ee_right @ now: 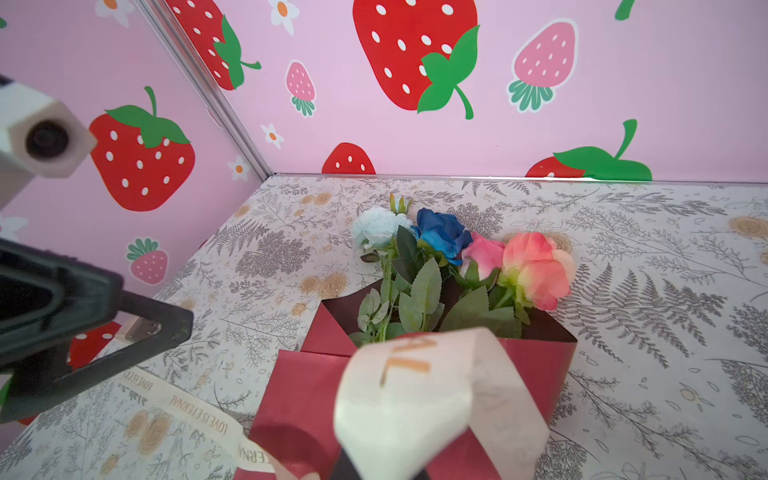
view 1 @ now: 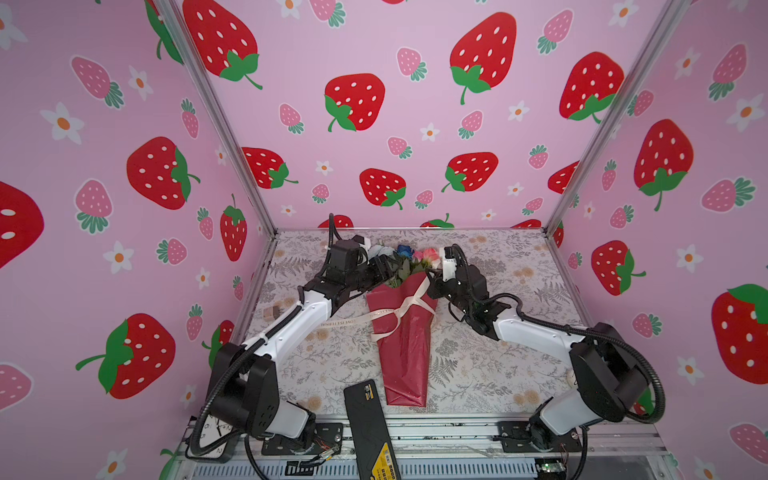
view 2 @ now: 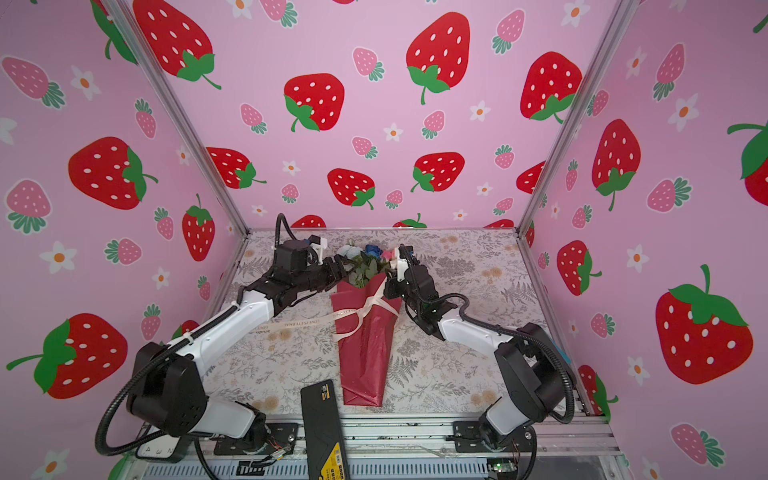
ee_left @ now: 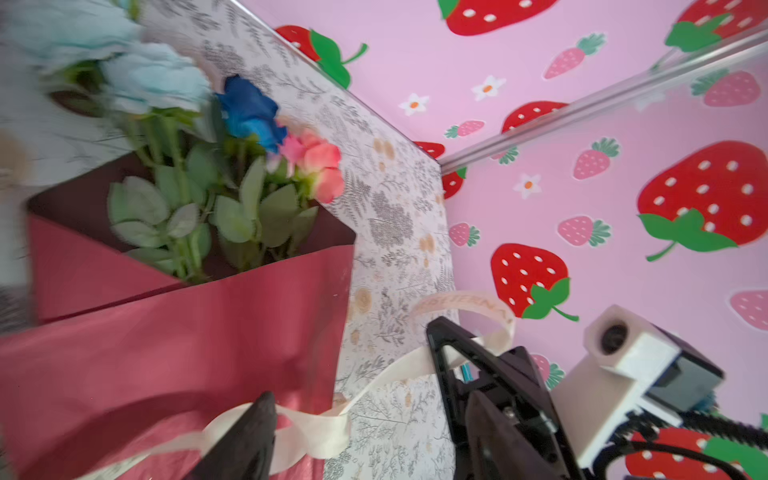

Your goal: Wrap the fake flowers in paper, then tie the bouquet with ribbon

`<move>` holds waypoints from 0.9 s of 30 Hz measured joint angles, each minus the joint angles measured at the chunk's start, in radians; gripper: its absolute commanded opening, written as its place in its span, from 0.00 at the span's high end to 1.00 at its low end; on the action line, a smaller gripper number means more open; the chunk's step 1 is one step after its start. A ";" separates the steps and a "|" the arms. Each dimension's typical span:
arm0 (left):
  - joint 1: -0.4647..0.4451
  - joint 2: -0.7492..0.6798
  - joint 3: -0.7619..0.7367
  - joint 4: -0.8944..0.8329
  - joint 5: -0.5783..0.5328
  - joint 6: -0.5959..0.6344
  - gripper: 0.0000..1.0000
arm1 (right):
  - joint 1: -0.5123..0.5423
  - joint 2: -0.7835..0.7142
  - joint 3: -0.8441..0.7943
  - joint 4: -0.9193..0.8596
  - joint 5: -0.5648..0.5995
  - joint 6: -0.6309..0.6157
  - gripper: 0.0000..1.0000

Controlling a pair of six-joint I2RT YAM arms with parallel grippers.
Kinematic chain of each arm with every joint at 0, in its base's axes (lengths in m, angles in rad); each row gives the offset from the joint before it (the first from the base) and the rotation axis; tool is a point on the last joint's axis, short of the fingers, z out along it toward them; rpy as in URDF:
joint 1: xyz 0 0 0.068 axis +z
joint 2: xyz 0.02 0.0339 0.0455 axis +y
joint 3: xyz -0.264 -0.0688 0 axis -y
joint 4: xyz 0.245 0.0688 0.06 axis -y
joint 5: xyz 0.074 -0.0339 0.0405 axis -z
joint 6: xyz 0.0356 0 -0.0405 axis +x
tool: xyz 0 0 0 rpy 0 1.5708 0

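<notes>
The bouquet of fake flowers (view 1: pixel 405 353) (view 2: pixel 365 353) lies on the table in dark red paper, blooms toward the back wall. A cream lettered ribbon (view 1: pixel 409 307) (view 2: pixel 365 309) crosses the wrap, one tail trailing left. My left gripper (view 1: pixel 384 268) (ee_left: pixel 374 440) is open at the wrap's upper left. The ribbon (ee_left: pixel 395 365) lies beyond its fingers (ee_left: pixel 249 440). My right gripper (view 1: pixel 432 286) (ee_right: pixel 382 471) is at the wrap's upper right, shut on a ribbon loop (ee_right: pixel 407 407). That loop hides most of its fingers.
A black device with a yellow label (view 1: pixel 370 424) (view 2: pixel 322 419) lies at the front edge beside the bouquet's foot. A clock (view 1: pixel 214 432) sits front left. Small wooden blocks (view 1: pixel 272 312) sit by the left wall. Strawberry-print walls enclose three sides.
</notes>
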 measured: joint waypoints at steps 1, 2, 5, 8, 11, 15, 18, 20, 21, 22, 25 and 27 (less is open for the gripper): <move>0.008 -0.028 -0.018 -0.040 -0.033 -0.013 0.23 | 0.000 0.000 0.000 -0.002 -0.007 0.002 1.00; 0.014 -0.051 -0.039 -0.068 -0.060 -0.032 0.22 | 0.001 0.000 -0.001 -0.005 -0.013 0.005 1.00; 0.026 -0.116 -0.148 -0.096 -0.132 -0.116 0.12 | 0.003 0.001 -0.002 -0.009 -0.029 0.011 1.00; 0.021 -0.169 -0.291 -0.086 -0.201 -0.221 0.10 | 0.007 0.004 -0.002 -0.010 -0.041 0.016 1.00; 0.014 -0.203 -0.394 -0.072 -0.259 -0.316 0.07 | 0.008 0.014 -0.002 -0.010 -0.053 0.016 1.00; 0.013 -0.211 -0.438 -0.014 -0.302 -0.402 0.10 | 0.011 0.036 -0.002 -0.011 -0.068 0.018 1.00; 0.013 -0.198 -0.456 0.056 -0.308 -0.460 0.13 | 0.012 0.042 -0.002 -0.013 -0.077 0.021 1.00; 0.012 -0.174 -0.465 0.102 -0.308 -0.494 0.16 | 0.012 0.043 -0.002 -0.013 -0.082 0.022 1.00; 0.011 -0.159 -0.470 0.122 -0.308 -0.508 0.18 | 0.012 0.043 -0.002 -0.013 -0.084 0.022 1.00; 0.011 -0.143 -0.473 0.140 -0.307 -0.523 0.19 | 0.012 0.043 -0.002 -0.013 -0.086 0.023 1.00; 0.009 -0.099 -0.474 0.178 -0.308 -0.553 0.23 | 0.012 0.043 -0.002 -0.013 -0.090 0.023 1.00; 0.007 -0.078 -0.474 0.199 -0.308 -0.569 0.25 | 0.012 0.043 -0.002 -0.013 -0.091 0.023 1.00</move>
